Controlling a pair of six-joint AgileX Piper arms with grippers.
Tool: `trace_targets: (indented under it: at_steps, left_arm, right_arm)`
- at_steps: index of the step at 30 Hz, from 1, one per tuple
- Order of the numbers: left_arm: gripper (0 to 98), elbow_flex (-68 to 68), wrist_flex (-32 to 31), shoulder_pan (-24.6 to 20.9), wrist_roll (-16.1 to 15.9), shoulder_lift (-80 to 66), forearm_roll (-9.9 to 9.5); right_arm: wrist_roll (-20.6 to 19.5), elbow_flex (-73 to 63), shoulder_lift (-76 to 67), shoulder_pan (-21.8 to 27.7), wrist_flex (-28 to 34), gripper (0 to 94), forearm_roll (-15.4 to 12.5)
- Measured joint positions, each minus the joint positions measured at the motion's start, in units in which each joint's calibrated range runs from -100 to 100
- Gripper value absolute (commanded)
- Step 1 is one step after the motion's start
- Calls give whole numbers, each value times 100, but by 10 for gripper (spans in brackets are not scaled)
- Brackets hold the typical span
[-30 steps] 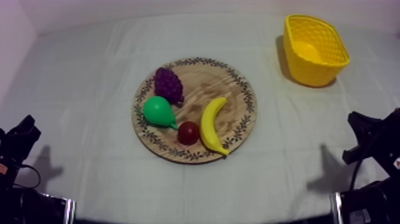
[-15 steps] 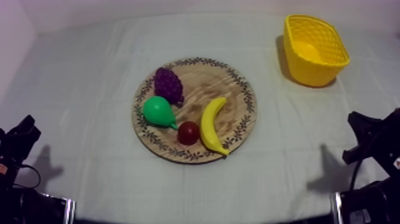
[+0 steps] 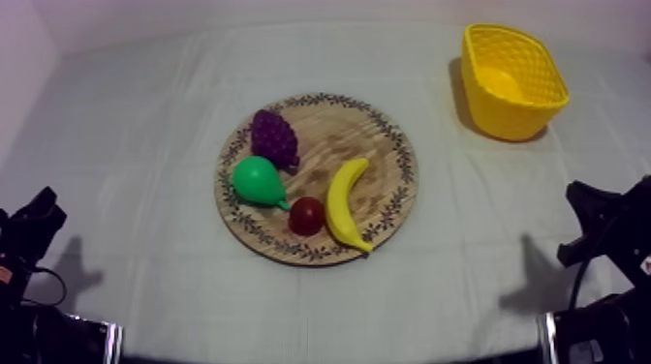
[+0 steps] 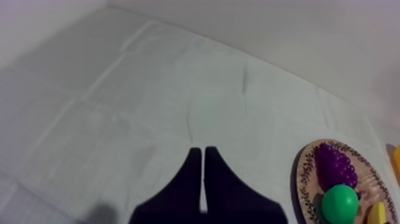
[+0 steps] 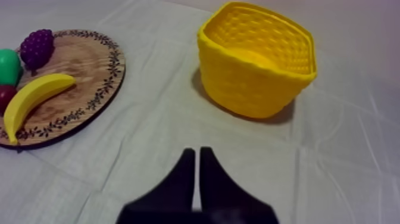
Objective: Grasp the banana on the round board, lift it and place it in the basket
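- Nothing has shifted since the earlier frames: both arms sit low at their sides of the table and every fruit lies where it did.
- Left gripper (image 4: pixel 199 150): its two black fingers lie together as a narrow wedge, clenched on nothing, over bare grey-white cloth (image 3: pixel 145 126).
- Beyond that gripper and off to one side is the edge of the round wooden board (image 3: pixel 334 131), well apart from the fingertips.
- Right gripper (image 5: pixel 197 150): also clenched on nothing, fingers pressed together, above bare cloth.
- Ahead of the right gripper stands the yellow basket (image 3: pixel 509 116), upright and with nothing visible in it; the board lies off to its other side.
- Banana (image 3: pixel 344 203): it lies flat on the board, on the side nearer the basket, one tip reaching the patterned rim at the near edge.
- Small red fruit (image 3: pixel 306 215): it rests on the board, touching or just beside the banana.
- Pear (image 3: pixel 257 181): green, next to the small red fruit, its stem pointing toward it.
- Bunch of grapes (image 3: pixel 274 136): purple, just behind the pear on the far part of the board.
- Basket and board stand well apart, the basket toward the far right of the table.
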Motion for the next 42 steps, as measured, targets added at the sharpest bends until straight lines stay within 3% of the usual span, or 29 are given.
trace_targets:
  at_steps: [19, 28, 35, 42]
  left_arm:
    - [1, 0, 0, 0, 0, 0, 0]
    - [1, 0, 0, 0, 0, 0, 0]
    - [1, 0, 0, 0, 0, 0, 0]
    - [1, 0, 0, 0, 0, 0, 0]
  right_arm:
    - [-117, 0, 0, 18, 8, 4, 0]
    - [253, 0, 0, 88, -83, 3, 0]
    - [19, -210, 359, 53, -457, 2, 238]
    - [-136, -1043, 1246, -50, -334, 2, 443]
